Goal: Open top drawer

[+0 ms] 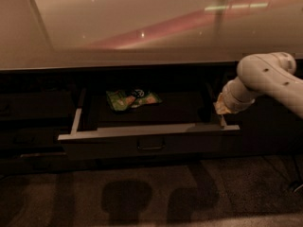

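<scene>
Nearest: dark carpeted floor (pixel 142 197), two soft shadows on it below the cabinet. Nothing lying on it in the shown part.

Next back: the top drawer (pixel 104 146). It stands pulled well out from the cabinet face, its wide dark front hanging forward over the floor. Loop handle (pixel 151 144) at centre of the front, nothing touching it. Pale top edge of the front catches the light. Left side rail (pixel 75 121) is exposed along its run back into the cabinet.

Inside the tray: one green snack packet (pixel 132 99), lying flat toward the rear, left of centre. The rest of the tray floor is dark.

Gripper (pixel 221 109): at the right end of the drawer, just above the right rail and just behind the front's corner. It looks close to or touching the rail; contact cannot be confirmed. Whether it is spread or pressed together cannot be told. The white arm (pixel 265 79) comes in from the right edge, elbow high.

Left of the drawer: narrower dark drawer fronts (pixel 28 136), shut as far as can be seen.

Farthest: pale glossy countertop (pixel 118 56) above, with light streaks reflected.

Judgement: the opening looks done or nearly so. How much travel remains cannot be told. What seems left is clearing the arm from the drawer's right corner. Nothing blocks the drawer's path forward.
</scene>
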{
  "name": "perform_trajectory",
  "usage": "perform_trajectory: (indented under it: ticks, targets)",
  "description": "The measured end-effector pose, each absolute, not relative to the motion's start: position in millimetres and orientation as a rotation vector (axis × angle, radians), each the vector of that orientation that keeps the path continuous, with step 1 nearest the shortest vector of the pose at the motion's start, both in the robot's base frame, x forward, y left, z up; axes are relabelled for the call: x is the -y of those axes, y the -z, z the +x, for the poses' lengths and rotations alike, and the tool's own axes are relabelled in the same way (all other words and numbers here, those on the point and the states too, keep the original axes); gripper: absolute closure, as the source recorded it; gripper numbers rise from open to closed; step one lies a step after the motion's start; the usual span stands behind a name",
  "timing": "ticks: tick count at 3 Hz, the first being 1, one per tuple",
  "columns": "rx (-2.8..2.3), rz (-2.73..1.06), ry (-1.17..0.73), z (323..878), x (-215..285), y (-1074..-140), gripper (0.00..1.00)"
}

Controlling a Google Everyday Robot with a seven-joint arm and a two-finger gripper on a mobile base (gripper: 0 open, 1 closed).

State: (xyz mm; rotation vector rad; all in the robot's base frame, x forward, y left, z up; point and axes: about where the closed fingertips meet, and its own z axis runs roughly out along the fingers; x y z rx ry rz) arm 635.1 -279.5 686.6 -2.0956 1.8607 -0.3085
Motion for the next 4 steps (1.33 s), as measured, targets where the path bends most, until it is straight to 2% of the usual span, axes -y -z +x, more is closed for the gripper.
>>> perform_trajectory:
  ticks: [2, 3, 4]
  targets:
    - [-1.905, -2.109, 0.289, 645, 284, -677, 1.0]
    - [-1.888, -2.147, 0.285, 645, 270, -678, 1.0]
    - [-1.811, -2.235, 0.309, 643, 226, -679, 1.0]
